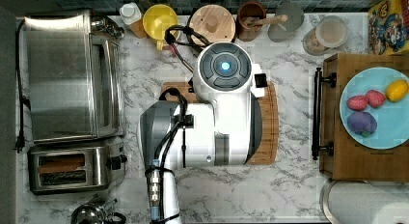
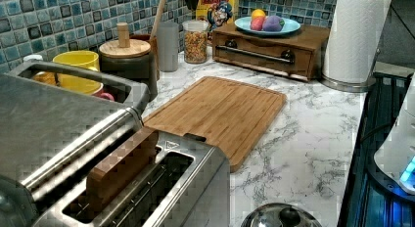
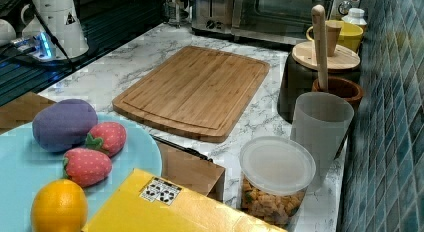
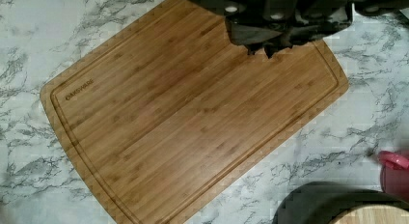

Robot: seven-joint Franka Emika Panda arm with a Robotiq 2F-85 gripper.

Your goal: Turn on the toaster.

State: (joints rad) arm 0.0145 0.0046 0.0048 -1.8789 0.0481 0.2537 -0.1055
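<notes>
The toaster (image 1: 72, 168) is a small brushed-steel box at the top view's lower left, with its black lever knob (image 1: 117, 162) on the end facing the arm. A brown slice (image 2: 121, 167) stands in one of its slots. It is also seen close up in the left view (image 2: 193, 188) and far off in the right view (image 3: 212, 11). My gripper (image 4: 264, 49) hangs shut and empty above the wooden cutting board (image 4: 193, 118), well away from the toaster. The white arm (image 1: 224, 113) covers the board in the top view.
A large steel toaster oven (image 1: 72, 74) stands beside the toaster. Jars, a yellow mug (image 1: 159, 19) and a utensil holder line the tiled back wall. A wooden drawer box (image 1: 359, 159) carries a blue plate of toy fruit. A paper towel roll (image 2: 355, 36) and a steel kettle lid (image 2: 281, 217) stand nearby.
</notes>
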